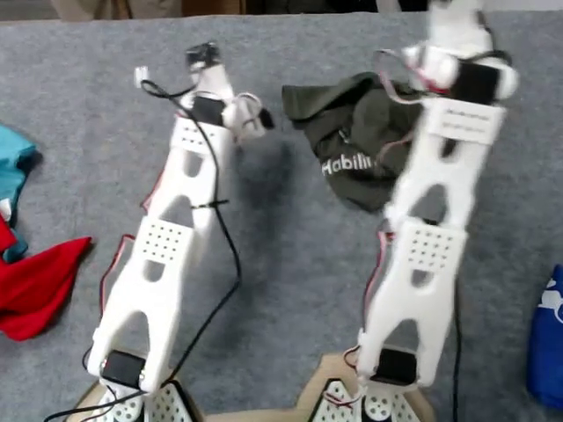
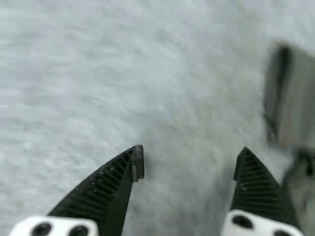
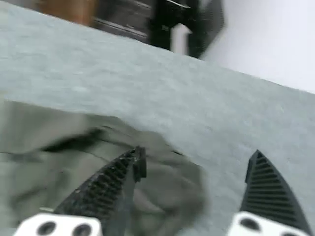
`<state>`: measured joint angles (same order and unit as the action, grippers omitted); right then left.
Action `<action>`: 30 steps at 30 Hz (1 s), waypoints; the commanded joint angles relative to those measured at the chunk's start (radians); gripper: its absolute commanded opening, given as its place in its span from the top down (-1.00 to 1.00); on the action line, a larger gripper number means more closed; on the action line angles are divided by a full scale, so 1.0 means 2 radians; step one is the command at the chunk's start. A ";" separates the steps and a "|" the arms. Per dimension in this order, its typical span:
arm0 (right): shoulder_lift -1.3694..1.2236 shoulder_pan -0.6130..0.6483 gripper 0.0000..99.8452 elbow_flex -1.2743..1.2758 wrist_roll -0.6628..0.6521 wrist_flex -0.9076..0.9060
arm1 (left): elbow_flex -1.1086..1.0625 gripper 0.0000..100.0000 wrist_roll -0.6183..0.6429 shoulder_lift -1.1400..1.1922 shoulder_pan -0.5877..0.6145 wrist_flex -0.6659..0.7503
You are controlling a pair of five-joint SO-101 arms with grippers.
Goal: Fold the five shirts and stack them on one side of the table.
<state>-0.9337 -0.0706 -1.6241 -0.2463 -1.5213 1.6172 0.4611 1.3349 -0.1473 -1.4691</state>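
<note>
Grey felt table (image 1: 290, 264): dark crumpled shirt (image 1: 347, 132) edge directly beneath right gripper (image 3: 198, 153), jaws spread, empty; left gripper (image 2: 192, 149) likewise spread, farther off

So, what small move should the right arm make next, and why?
Probably lower the right gripper onto an edge of the dark shirt and close. Its jaws stand open above the crumpled, unfolded cloth, while the left gripper is open over bare table, so the right arm looks better placed to take hold.
</note>
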 commanded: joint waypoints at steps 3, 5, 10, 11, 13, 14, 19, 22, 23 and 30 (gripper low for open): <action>-0.036 0.113 0.33 -0.018 0.015 0.012 | 0.018 0.59 0.071 -0.007 0.073 0.116; -0.064 0.144 0.33 -0.018 0.015 0.015 | 0.007 0.66 0.072 0.003 0.089 0.169; -0.132 0.199 0.33 -0.018 0.015 0.004 | 0.002 0.68 0.064 0.006 0.107 0.184; -0.146 0.203 0.33 -0.018 0.015 -0.002 | 0.005 0.68 0.051 0.003 0.110 0.177; -0.172 0.204 0.33 -0.018 0.017 -0.007 | 0.018 0.68 0.031 0.004 0.110 0.173; -0.182 0.203 0.33 -0.019 0.019 -0.002 | 0.022 0.68 0.025 0.006 0.109 0.172; -0.214 0.188 0.33 -0.019 0.047 0.038 | 0.024 0.68 0.022 0.008 0.107 0.172; -0.215 0.169 0.34 -0.019 0.079 0.053 | 0.023 0.68 0.022 0.008 0.107 0.172; -0.215 0.161 0.34 -0.019 0.089 0.058 | 0.023 0.68 0.022 0.008 0.107 0.172; -0.215 0.111 0.73 -0.020 0.123 0.095 | 0.023 0.68 0.022 0.009 0.106 0.172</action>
<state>-1.3755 0.1872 -1.6226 -0.0176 -1.3679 1.6141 0.5132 1.3732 0.0629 -1.1239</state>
